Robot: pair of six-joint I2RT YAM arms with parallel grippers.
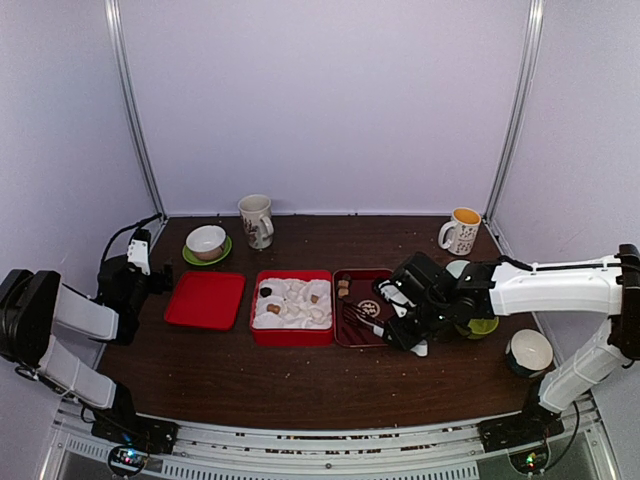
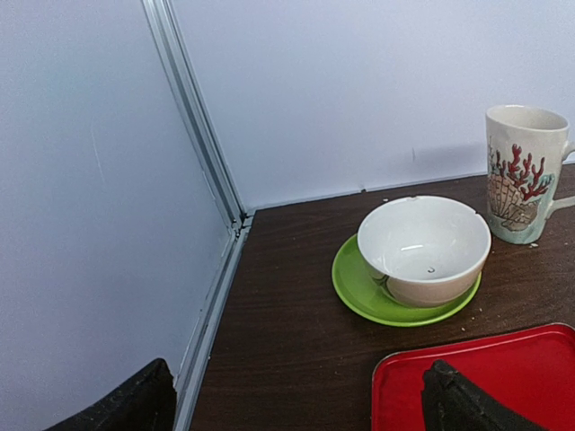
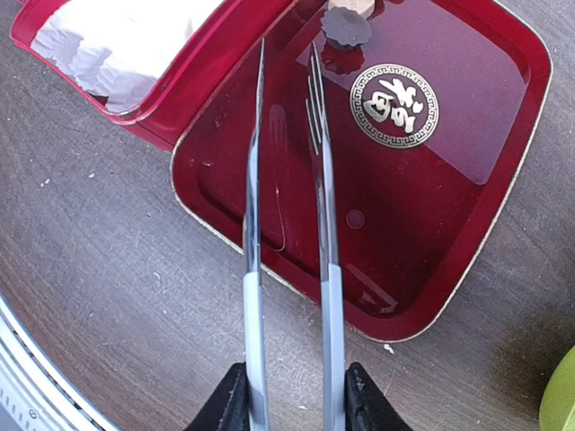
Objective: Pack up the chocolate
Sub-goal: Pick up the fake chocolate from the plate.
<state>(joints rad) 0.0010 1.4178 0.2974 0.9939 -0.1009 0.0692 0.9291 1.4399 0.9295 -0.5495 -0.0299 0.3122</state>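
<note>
Chocolate pieces lie in two places. A few, one dark (image 1: pixel 266 293) and one tan (image 1: pixel 315 298), sit in the white insert of the red box (image 1: pixel 291 338). Others rest on the dark red tray (image 1: pixel 340 325): a tan piece (image 1: pixel 344 288) and, in the right wrist view, a dark fluted chocolate (image 3: pixel 346 27). My right gripper (image 3: pixel 292 395) (image 1: pixel 388 325) is shut on metal tongs (image 3: pixel 254 224), whose tips hover apart over the tray (image 3: pixel 449 206), just short of the dark chocolate and holding nothing. My left gripper (image 2: pixel 296 404) (image 1: pixel 150 272) stands open and empty at the far left.
A flat red lid (image 1: pixel 205 299) (image 2: pixel 503 377) lies left of the box. Behind it are a white bowl (image 2: pixel 422 247) on a green saucer (image 2: pixel 359 287) and a shell-patterned mug (image 2: pixel 521 175). At the right stand a mug (image 1: pixel 461 231), a bowl (image 1: pixel 529 352) and a green bowl (image 1: pixel 480 326).
</note>
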